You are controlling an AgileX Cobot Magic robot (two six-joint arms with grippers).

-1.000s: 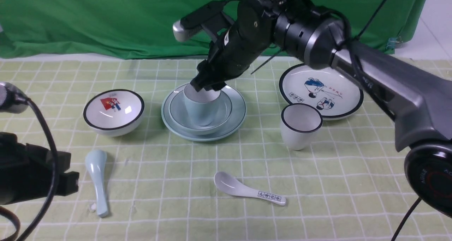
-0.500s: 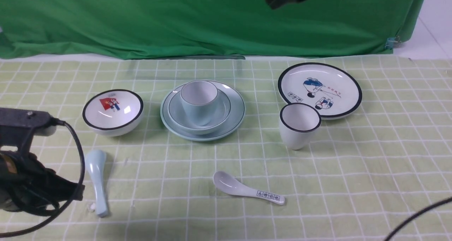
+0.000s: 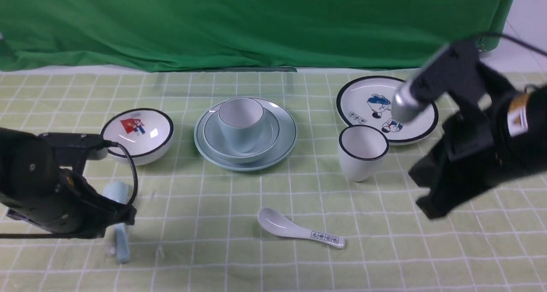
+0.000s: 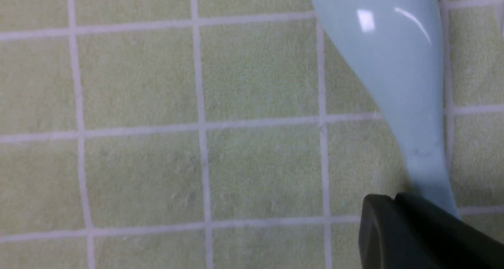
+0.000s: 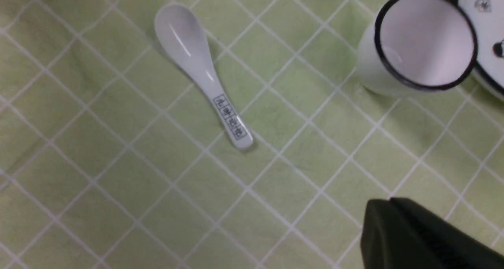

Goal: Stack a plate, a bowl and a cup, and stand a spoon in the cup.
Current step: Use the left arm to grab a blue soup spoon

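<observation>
Front view, cloth centre: pale blue round ceramic plate (image 3: 287,141) bearing the pale blue ceramic bowl (image 3: 272,134), with the pale blue handleless ceramic cup (image 3: 241,127) upright inside the bowl. At left, the pale blue ceramic soup spoon (image 3: 122,246) lies flat on the green checked tablecloth (image 3: 384,240), its middle hidden by the left gripper (image 3: 124,216); the right gripper (image 3: 429,208) hangs at right, near a white black-rimmed cup (image 3: 362,155). Left wrist view: the left gripper's jaws are together, their tip over the spoon's handle; whether they touch it cannot be told. Right wrist view: the right gripper's jaws are together, holding nothing, well apart from a white printed spoon (image 5: 204,72).
</observation>
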